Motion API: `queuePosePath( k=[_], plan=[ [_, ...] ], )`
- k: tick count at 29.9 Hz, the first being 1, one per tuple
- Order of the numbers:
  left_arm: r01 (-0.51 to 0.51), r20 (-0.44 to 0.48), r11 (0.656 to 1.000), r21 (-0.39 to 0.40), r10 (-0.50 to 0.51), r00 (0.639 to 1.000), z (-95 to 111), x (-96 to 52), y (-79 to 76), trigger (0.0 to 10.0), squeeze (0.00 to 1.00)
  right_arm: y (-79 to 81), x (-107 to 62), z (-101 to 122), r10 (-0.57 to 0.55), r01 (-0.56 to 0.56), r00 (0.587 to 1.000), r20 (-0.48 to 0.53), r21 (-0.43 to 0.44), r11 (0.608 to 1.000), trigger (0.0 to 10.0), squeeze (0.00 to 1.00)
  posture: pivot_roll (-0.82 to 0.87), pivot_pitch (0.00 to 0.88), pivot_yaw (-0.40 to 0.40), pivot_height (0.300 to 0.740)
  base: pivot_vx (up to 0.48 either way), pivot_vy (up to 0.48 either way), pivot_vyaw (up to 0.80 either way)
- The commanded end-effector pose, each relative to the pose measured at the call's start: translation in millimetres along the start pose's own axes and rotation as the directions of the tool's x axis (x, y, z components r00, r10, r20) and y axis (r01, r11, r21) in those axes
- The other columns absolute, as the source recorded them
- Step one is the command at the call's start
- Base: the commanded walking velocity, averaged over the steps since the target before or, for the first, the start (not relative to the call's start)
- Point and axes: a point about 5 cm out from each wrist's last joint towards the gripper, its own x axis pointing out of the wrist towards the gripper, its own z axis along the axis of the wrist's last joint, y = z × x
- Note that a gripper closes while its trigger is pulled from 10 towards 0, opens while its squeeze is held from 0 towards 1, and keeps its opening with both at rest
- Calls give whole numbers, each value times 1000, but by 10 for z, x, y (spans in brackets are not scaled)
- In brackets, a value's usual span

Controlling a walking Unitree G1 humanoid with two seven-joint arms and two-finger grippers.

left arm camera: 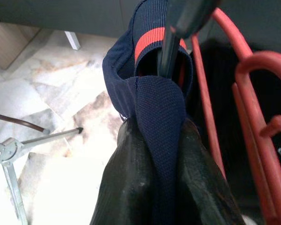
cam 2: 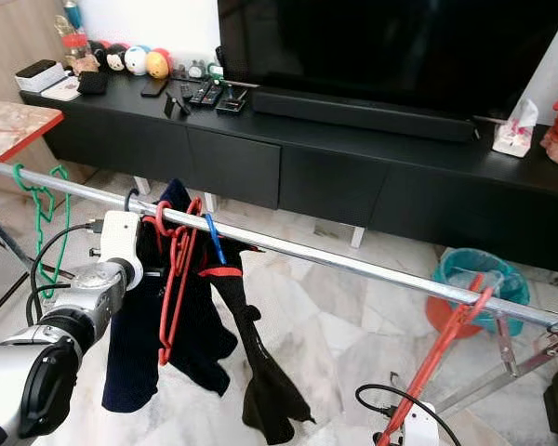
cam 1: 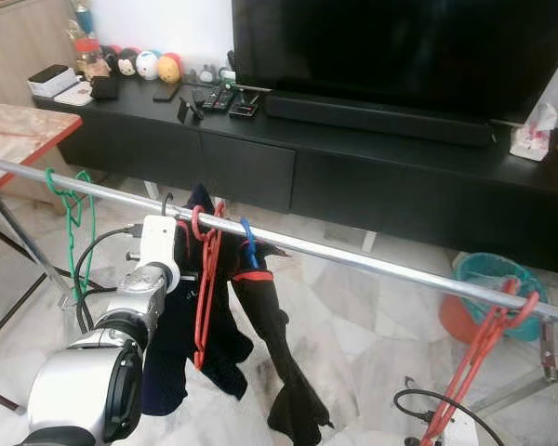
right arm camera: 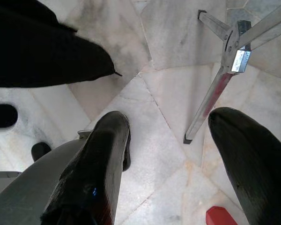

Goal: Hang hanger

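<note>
your left gripper point(left arm camera: 159, 154) is raised to the metal rail point(cam 1: 372, 261), its two black fingers point(left arm camera: 131, 187) pressed together on a fold of the navy garment point(left arm camera: 152, 103) with the orange-red stripe. that garment hangs from the rail on a hanger, just beside a red hanger point(cam 1: 205, 279) hooked over the same stretch of rail. a blue hook point(cam 1: 248, 243) sits on the rail right next to them, and a black garment point(cam 1: 284, 362) droops from there toward the marble floor point(cam 1: 353, 325).

near the rail's left end a green hanger point(cam 1: 70, 200) hangs alone, well apart from the clothes. toward the rail's right end a second red hanger point(cam 1: 484, 353) hooks over the bar and slants down to the bottom of the head view.

your right gripper point(right arm camera: 168, 154) is low, pointing down at the floor with its fingers spread wide and nothing between them; a leg of the rack point(right arm camera: 215, 93) lies beyond them.

behind the rail stands a long black tv counter point(cam 1: 260, 158) carrying a television point(cam 1: 400, 46), remotes point(cam 1: 219, 98) and small round toys point(cam 1: 149, 65). a teal basket point(cam 1: 488, 279) sits on the floor under the rail's right part.
</note>
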Motion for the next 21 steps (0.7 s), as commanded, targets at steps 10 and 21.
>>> queuePosePath(
  k=[10, 21],
  plan=[
    [-12, -102, 999, 33, 15, 995, -478, -117, 50, 10000, 0, 46, 15, 66, 20, -20, 1000, 18, -4, 1000, 10000, 0, -117, 0, -31, 740, 0, 0, 0],
    [-88, -52, 996, 25, 89, 995, -532, -184, 268, 10000, 1000, 132, 34, 102, 38, -38, 999, 24, 1, 999, 10000, 0, -65, 0, -24, 740, 0, 0, 0]
  ],
)
